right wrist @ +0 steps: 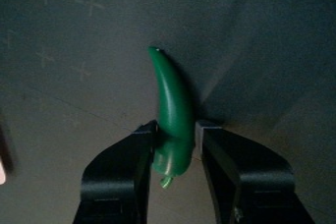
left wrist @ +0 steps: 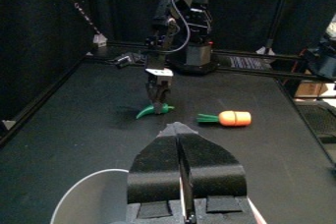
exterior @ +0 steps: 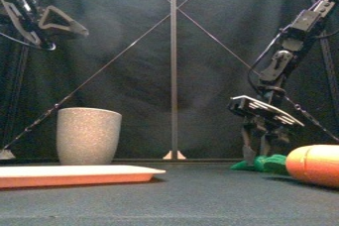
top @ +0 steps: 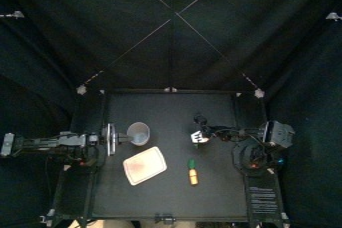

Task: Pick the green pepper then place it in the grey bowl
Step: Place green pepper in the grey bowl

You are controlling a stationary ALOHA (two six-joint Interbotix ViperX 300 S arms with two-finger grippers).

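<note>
The black table (top: 221,187) carries four things. A grey speckled cup (exterior: 89,136) stands upright left of the middle. A flat pink tray (exterior: 73,174) lies just in front of it. An orange toy carrot (exterior: 314,165) lies right of the tray, and a green pepper (right wrist: 171,110) lies behind the carrot.

Curved green pepper (right wrist: 168,105), well right of upright speckled grey bowl (exterior: 89,136)

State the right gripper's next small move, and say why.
Probably lift the right gripper straight up. Its jaws already pinch the curved green toy pepper, which lies on the black table, and the tall grey speckled cup stands apart, across the table.
</note>
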